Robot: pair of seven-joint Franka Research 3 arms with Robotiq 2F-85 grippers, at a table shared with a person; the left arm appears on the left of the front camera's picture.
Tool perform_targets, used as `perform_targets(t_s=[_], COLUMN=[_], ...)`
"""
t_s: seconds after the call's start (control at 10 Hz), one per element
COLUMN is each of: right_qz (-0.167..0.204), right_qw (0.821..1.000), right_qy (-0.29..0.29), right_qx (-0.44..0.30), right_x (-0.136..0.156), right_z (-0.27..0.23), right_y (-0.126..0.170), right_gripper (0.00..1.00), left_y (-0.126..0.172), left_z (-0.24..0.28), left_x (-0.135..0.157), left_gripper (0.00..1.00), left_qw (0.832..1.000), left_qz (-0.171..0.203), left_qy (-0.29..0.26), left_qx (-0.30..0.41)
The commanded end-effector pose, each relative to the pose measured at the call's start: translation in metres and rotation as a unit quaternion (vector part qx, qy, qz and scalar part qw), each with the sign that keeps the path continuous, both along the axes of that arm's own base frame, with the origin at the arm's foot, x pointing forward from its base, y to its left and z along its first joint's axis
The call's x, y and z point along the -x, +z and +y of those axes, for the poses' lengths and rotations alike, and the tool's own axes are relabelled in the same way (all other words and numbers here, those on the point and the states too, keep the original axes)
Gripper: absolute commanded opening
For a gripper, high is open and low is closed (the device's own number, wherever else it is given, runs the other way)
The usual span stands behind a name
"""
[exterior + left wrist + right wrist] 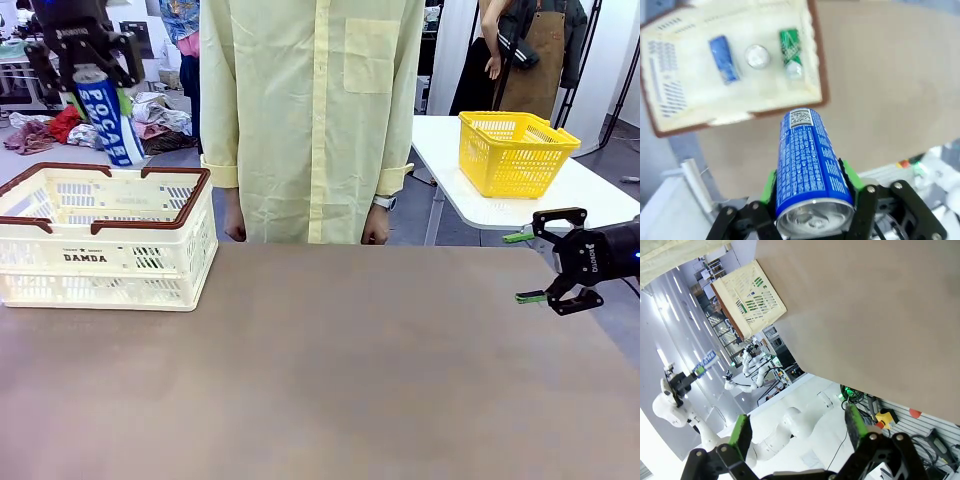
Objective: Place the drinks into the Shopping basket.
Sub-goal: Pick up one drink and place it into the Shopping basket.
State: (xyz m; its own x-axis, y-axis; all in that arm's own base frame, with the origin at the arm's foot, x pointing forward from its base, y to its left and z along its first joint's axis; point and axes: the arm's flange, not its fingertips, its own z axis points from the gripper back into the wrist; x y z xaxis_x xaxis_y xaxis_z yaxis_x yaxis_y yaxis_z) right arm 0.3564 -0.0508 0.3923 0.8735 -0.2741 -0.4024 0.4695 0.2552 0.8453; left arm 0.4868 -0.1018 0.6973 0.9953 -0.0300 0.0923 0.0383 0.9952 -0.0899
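Left gripper is seen raised above the far left of the table, clenched on a blue can that hangs tilted over the basket. From the left wrist camera the held can is clamped between green pads. Inside the basket three drinks are found: a blue can lying, a silver-topped can upright, a green can lying. A person stands behind the table. A yellow basket sits on a farther table. Right gripper is held released at the right edge, nothing grasped.

The held can is blue with white lettering and a silver top. The basket is cream-white with brown rim; inside lie one blue can and one green can. The desk is brown.
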Motion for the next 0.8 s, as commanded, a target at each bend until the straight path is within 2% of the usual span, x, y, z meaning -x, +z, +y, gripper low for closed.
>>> perform_targets(t_s=[0.0,0.3,0.6,0.7], right_qz=[0.007,0.007,0.007,0.007], right_qw=[1.0,1.0,1.0,1.0], right_qy=[0.0,0.0,0.0,0.0], right_qx=[0.0,0.0,0.0,0.0], right_x=[0.0,0.0,0.0,0.0], right_z=[0.0,0.0,0.0,0.0], right_y=[0.004,0.004,0.004,0.004], right_gripper=[1.0,1.0,1.0,1.0], left_y=[0.001,-0.056,-0.108,-0.114], left_z=[0.018,0.075,0.112,0.118], left_x=[-0.046,-0.096,-0.106,-0.108], left_gripper=[0.0,0.0,0.0,0.0], left_qw=[0.997,0.982,0.98,0.974], left_qz=[-0.014,-0.044,-0.004,0.007], left_qy=[0.066,0.168,0.187,0.223], left_qx=[-0.035,-0.075,-0.072,-0.04])
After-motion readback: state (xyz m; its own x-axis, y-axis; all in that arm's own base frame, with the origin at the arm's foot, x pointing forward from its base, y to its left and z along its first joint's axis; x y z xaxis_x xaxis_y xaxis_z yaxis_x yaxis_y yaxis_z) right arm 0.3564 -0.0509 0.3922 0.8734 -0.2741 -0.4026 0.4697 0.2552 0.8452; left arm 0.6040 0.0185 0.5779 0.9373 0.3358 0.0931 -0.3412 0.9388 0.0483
